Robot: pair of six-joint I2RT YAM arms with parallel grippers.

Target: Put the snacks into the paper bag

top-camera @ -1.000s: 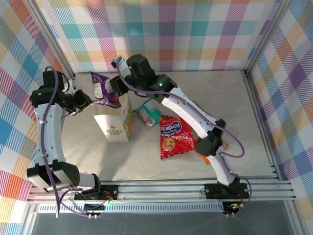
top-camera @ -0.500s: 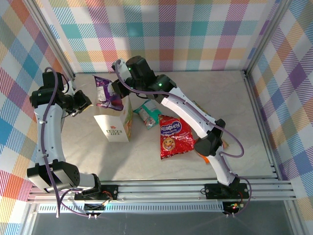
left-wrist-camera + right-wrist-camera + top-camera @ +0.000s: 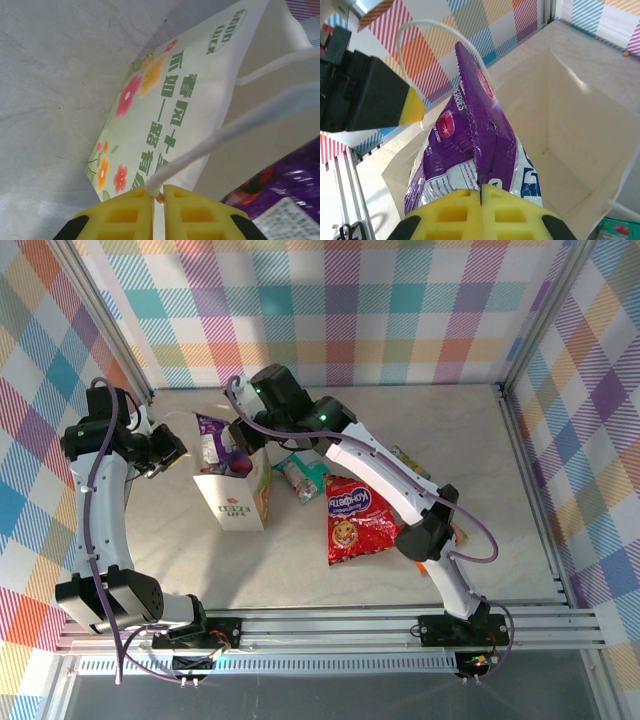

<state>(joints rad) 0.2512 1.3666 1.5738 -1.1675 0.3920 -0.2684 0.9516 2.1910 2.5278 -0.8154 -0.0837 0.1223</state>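
Packet (image 3: 470,150) clamped in right fingers (image 3: 445,215) has sunk lower over bag (image 3: 235,502); left fingers (image 3: 125,210) pinch handle (image 3: 240,126).

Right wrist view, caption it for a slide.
Right gripper holds the purple packet over the open paper bag while the left gripper pinches its handle.

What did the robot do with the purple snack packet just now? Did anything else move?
The purple packet, pinched in the right arm's jaws, came nearer and lower, so its bottom end now dips into the open top of the paper bag. It has not been let go. The left arm's jaws kept hold of the cord handle. The bag, the red packet and the teal packet stayed put.
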